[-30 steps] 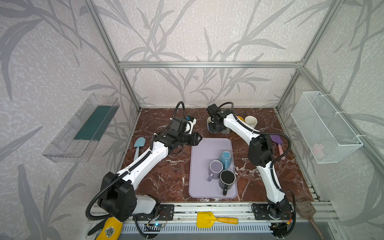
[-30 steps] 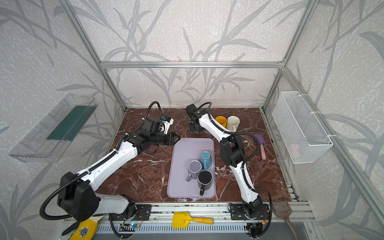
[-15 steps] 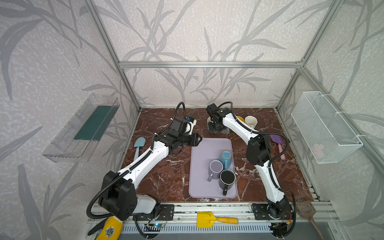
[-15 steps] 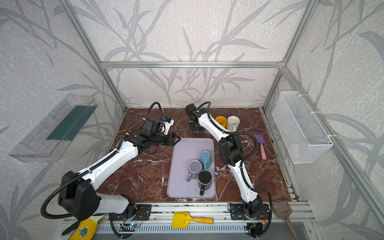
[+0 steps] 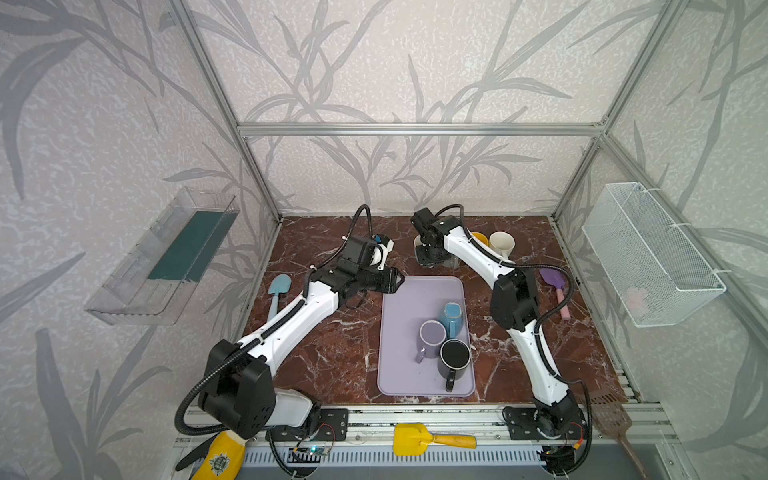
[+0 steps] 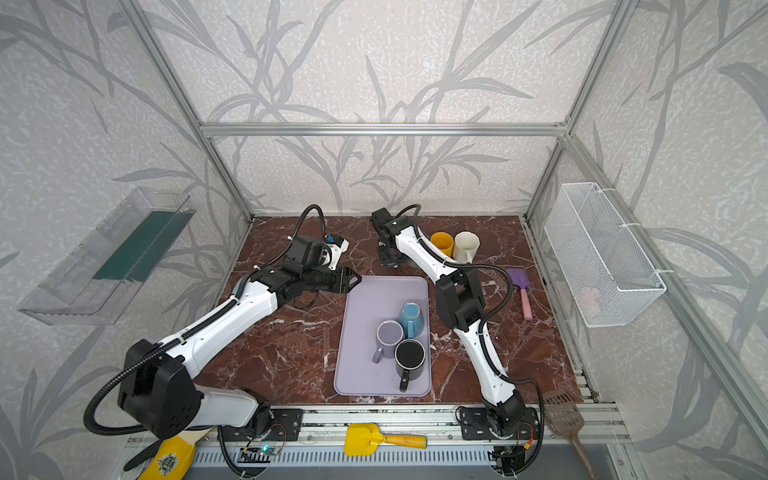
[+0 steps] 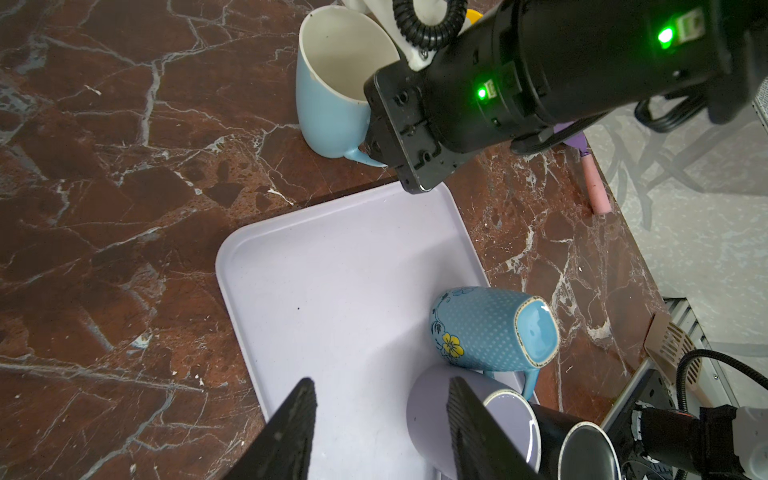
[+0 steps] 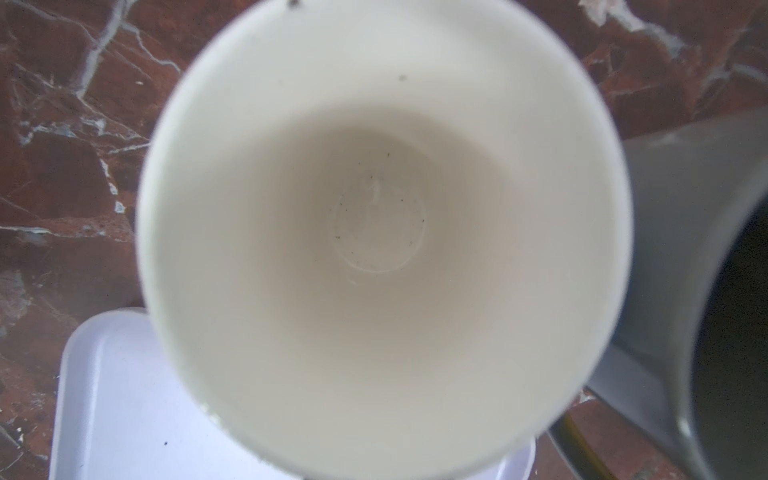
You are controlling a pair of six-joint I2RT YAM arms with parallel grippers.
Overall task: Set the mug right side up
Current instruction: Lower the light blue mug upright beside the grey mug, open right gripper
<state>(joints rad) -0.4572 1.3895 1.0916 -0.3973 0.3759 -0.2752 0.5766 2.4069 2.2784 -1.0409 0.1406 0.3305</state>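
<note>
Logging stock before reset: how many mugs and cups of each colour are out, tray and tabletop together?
Blue: 2, the dotted blue mug and the plain light blue mug
Lilac mug: 1
Black mug: 1
Yellow cup: 1
Cream mug: 1
Grey mug: 1
Total: 7

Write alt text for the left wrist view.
The right pincer grips an upright pale blue mug by its handle, beside a lavender tray holding an upside-down dotted blue mug. The open left pincer frames the foreground.
</note>
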